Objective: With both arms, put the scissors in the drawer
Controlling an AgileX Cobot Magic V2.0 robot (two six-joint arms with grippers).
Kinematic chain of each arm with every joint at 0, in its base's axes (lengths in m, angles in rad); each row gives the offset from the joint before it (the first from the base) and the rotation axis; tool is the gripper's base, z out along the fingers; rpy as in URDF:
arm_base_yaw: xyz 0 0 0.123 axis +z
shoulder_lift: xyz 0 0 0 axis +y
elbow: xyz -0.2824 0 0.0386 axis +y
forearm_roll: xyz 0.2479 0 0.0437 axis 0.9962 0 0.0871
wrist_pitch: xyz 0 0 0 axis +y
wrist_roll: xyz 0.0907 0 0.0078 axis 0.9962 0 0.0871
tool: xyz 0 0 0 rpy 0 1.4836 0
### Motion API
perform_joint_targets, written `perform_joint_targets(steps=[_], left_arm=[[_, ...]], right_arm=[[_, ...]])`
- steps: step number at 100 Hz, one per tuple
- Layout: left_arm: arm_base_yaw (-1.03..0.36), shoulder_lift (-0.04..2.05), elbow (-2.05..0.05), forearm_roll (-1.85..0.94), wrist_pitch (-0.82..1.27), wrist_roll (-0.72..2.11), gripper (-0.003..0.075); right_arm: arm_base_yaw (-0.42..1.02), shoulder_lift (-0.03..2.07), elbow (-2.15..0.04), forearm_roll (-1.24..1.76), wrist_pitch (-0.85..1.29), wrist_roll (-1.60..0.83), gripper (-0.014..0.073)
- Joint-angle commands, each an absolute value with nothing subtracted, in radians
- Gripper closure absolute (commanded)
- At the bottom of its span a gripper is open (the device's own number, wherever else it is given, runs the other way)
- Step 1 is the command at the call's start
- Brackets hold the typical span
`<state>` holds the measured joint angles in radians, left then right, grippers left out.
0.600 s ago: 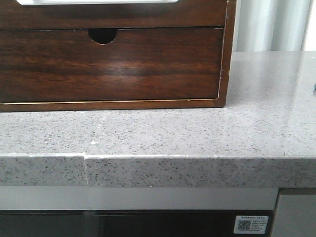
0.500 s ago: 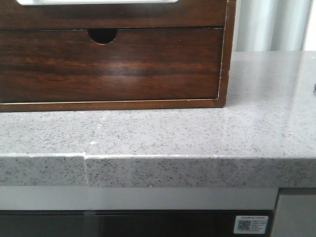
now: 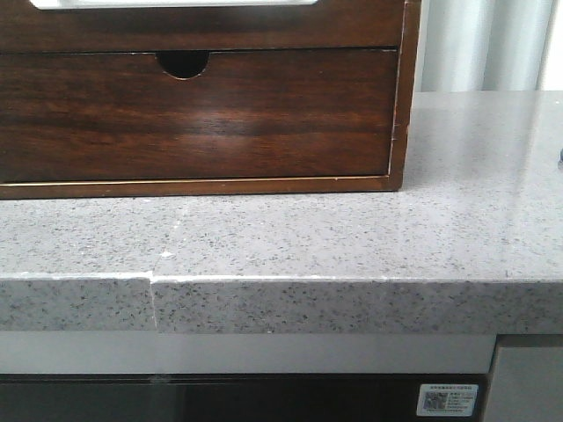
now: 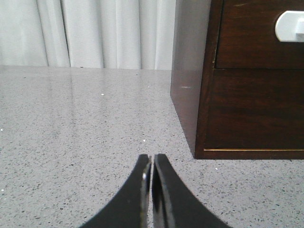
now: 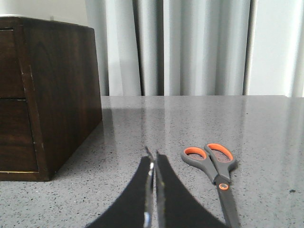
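Observation:
The scissors, grey with orange-lined handles, lie flat on the grey speckled counter just beside my right gripper, handles pointing away. That gripper is shut and empty. My left gripper is also shut and empty, low over the counter near the cabinet's corner. The dark wood cabinet stands at the back. The shallow drawer's plain front runs along the top of the front view, with a pale whitish strip above it. Neither gripper shows in the front view.
Below the shallow drawer is a taller drawer front with a half-round notch. The counter's front edge has a seam at the left. White curtains hang behind. A small dark tip shows at the counter's right edge.

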<state>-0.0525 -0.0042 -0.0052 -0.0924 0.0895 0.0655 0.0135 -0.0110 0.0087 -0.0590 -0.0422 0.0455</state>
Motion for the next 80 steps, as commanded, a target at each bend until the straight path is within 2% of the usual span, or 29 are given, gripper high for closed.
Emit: perform_joint_targets(steps=[1,27,41,65,80], left_arm=[[-0.05,-0.035,0.031,-0.094,0.008,0.057,0.0741],[-0.05,-0.035,0.031,-0.094,0.0,0.057,0.0741],[-0.05,-0.035,0.0,-0.116,-0.071,0.057,0.0741],[-0.05,0.002,-0.205,-0.186,-0.049,0.057,0.0741],[-0.05,0.094,-0.367,-0.175,0.112,0.057,0.0741]], right_arm=[[0.005,-0.032,0.027,-0.066,-0.112,0.044,0.0662],[0.005,-0.032,0.025,-0.067,-0.114,0.044,0.0662],[0.005,-0.032,-0.03,-0.034,-0.081,0.044,0.0662],[0.005,0.04,-0.237,-0.047,0.108,0.044,0.0662],[0.005,0.166,-0.373,-0.088,0.205,0.044,0.0662]])
